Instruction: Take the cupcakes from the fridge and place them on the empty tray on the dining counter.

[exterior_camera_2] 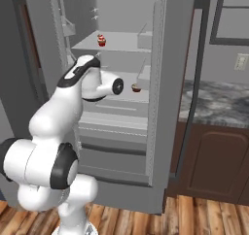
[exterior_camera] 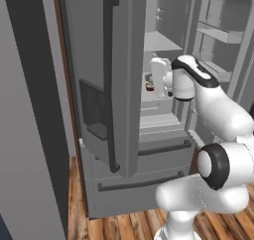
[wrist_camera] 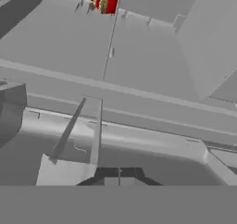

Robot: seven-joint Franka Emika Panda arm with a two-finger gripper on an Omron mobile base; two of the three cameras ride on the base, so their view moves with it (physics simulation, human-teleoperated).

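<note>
Right base view showed the fridge [exterior_camera_2: 121,83] with its right door swung open and the arm reached inside, the hand lost behind the wrist; the red-topped cupcake [exterior_camera_2: 101,40] was seen on the upper shelf [exterior_camera_2: 116,47] near its front edge, and a second cupcake [exterior_camera_2: 136,88] near the front edge of the shelf below, just beside the wrist. In the hand view the gripper [wrist_camera: 119,174] was cut off at the bottom, so whether its fingers were spread or pressed together could not be told. It was judged that the lower cupcake could be knocked over or pushed deeper by the wrist, and that the shelf edge could be struck if the hand were raised blindly. No brand, label or writing could be read anywhere.
</note>
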